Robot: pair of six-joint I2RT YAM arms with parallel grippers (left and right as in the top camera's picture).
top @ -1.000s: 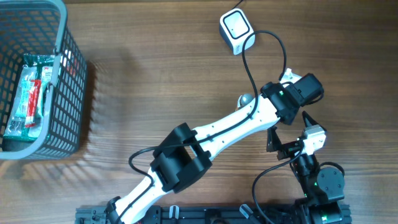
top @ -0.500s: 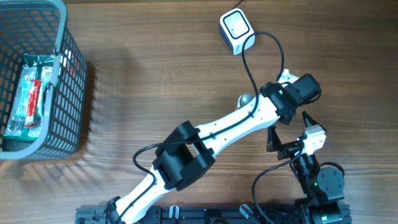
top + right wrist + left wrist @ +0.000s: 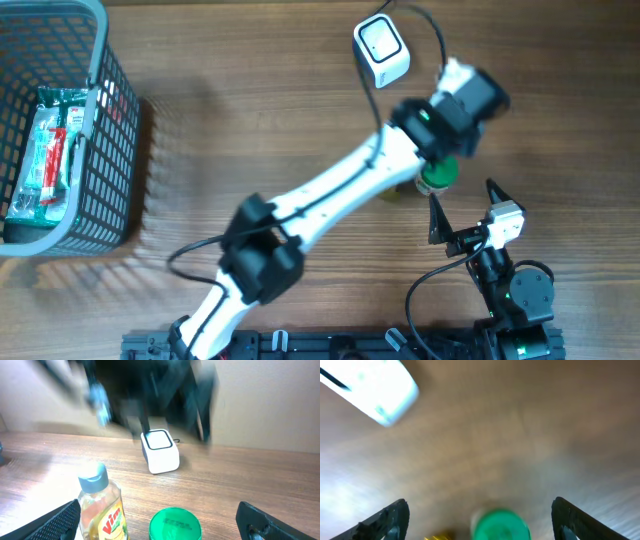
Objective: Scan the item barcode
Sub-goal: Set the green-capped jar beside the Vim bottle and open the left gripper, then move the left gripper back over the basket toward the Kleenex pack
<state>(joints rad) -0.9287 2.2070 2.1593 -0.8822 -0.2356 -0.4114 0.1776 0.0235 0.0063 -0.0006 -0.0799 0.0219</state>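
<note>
A grey basket point(image 3: 112, 120) holds a red-and-green packet point(image 3: 45, 150), print too small to read. On the counter point(image 3: 250, 100) a bottle point(image 3: 102, 505) labelled "Vim" stands beside a green lid point(image 3: 175, 524), white scanner point(image 3: 160, 452) behind. The left end effector point(image 3: 480, 504) and right end effector point(image 3: 157, 507) both stand apart, empty.

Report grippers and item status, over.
Both open, empty: left gripper over the green-capped container, right gripper raised, facing it. Container and Vim bottle upright, side by side, short of the scanner. Nothing lying between.
</note>
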